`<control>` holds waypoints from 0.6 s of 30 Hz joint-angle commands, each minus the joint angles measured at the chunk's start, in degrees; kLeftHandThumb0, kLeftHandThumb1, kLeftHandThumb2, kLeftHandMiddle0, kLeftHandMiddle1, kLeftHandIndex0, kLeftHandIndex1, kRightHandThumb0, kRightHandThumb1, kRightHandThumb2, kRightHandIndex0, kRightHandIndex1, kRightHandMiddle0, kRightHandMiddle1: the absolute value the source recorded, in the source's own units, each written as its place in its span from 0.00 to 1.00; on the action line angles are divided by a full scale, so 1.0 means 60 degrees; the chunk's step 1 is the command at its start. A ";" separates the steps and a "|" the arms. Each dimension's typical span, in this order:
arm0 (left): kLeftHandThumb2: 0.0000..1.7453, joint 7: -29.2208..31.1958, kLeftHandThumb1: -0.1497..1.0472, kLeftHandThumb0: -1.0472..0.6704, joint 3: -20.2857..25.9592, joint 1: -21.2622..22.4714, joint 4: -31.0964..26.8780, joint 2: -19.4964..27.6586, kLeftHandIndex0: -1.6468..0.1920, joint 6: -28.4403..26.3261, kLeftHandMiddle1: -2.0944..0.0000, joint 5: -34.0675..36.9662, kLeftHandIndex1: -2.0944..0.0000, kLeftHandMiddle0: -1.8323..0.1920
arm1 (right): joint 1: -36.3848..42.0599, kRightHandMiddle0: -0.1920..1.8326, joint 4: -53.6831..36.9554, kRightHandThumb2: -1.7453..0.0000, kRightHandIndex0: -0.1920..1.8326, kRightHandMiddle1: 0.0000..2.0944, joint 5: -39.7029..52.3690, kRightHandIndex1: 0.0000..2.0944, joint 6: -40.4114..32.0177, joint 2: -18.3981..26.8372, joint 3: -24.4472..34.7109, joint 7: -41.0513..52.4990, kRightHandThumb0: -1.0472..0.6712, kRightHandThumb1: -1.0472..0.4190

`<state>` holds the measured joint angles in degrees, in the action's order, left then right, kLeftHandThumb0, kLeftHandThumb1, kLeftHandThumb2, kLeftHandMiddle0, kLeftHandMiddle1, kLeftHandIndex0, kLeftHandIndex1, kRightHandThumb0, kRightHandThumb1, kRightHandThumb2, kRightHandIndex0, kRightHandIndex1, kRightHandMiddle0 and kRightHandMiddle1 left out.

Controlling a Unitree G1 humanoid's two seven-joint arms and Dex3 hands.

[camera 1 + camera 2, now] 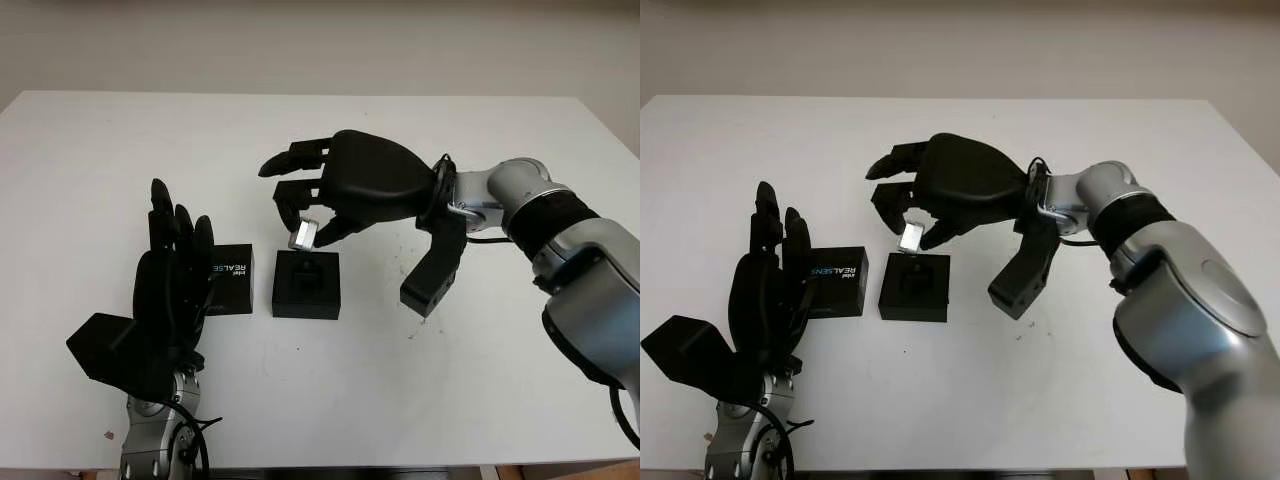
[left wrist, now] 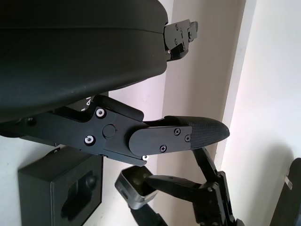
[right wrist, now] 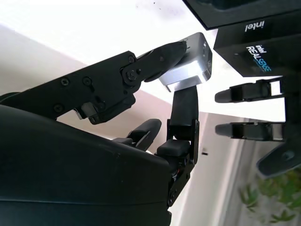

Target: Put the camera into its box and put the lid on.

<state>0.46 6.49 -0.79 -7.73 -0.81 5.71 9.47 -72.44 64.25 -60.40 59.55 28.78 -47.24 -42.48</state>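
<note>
Head views. White table (image 1: 400,400). Open black camera box (image 1: 306,285), foam insert with a shaped recess, stands near the table's middle. Its lid (image 1: 231,279), printed "intel REALSENSE", lies just left of the box, apart from it. Right hand (image 1: 318,232) hovers above the box's far edge, thumb and a finger pinched on a small silver RealSense camera (image 1: 302,235); the camera hangs clear of the recess, tilted, not yet seated. Left hand (image 1: 170,290) is raised at the near left, upright, in front of the lid's left end, open and holding nothing.

Left wrist view. Box (image 2: 61,186) with recess uppermost; the camera (image 2: 134,188) hangs beside and above it in the right hand's fingertips.

Right wrist view. Camera (image 3: 188,68) is clamped between two black fingers (image 3: 155,59), its silver face showing; the lid (image 3: 254,49) and a corner of the box lie beyond.

Step in hand, judged: lowering the camera into the recess. To do it well: square the camera's long side with the recess, come nearer and straight down, release only when it sits level, since a tilted drop would likely leave it perched on the foam. The lid is not yet on.
</note>
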 commanded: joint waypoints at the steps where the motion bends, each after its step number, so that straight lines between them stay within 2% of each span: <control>1: 0.25 0.0000 1.00 0.23 0.0015 -0.0004 -0.0034 0.0035 1.00 -0.0072 0.98 -0.0038 0.98 1.00 | 0.0191 0.37 -0.0083 0.96 0.28 0.61 0.0352 0.20 0.0185 0.0141 0.0329 0.0314 0.45 0.08; 4: 0.26 -0.0052 1.00 0.23 0.0017 -0.0007 -0.0090 0.0024 1.00 -0.0167 0.98 -0.0049 0.98 1.00 | 0.0410 0.37 -0.0153 0.96 0.27 0.61 0.0627 0.22 0.0301 0.0135 0.0590 0.0622 0.44 0.08; 7: 0.25 -0.0114 1.00 0.23 0.0005 -0.0013 -0.0178 -0.0019 0.99 -0.0281 0.98 -0.0031 0.98 0.99 | 0.0590 0.36 -0.0197 0.97 0.22 0.62 0.0853 0.32 0.0380 0.0108 0.0829 0.0923 0.43 0.07; 10: 0.26 -0.0052 1.00 0.23 -0.0009 -0.0040 -0.0171 0.0002 1.00 -0.0214 0.98 -0.0019 0.98 1.00 | 0.0776 0.35 -0.0152 0.97 0.19 0.63 0.1294 0.36 0.0578 0.0035 0.1141 0.1481 0.43 0.07; 14: 0.26 -0.0006 1.00 0.24 0.0019 -0.0048 -0.0163 -0.0005 1.00 -0.0187 0.98 0.0043 0.98 1.00 | 0.1138 0.34 0.0088 0.97 0.17 0.64 0.2412 0.38 0.0892 -0.0175 0.1726 0.2920 0.43 0.07; 18: 0.25 -0.0036 1.00 0.23 0.0015 -0.0054 -0.0173 -0.0005 1.00 -0.0205 0.98 -0.0005 0.98 1.00 | 0.1578 0.34 0.0294 0.96 0.15 0.64 0.4022 0.37 0.1062 -0.0485 0.2437 0.5096 0.43 0.06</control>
<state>0.31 6.52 -0.81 -8.48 -0.69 4.42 9.49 -63.97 65.64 -38.74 65.35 26.44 -34.38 -14.36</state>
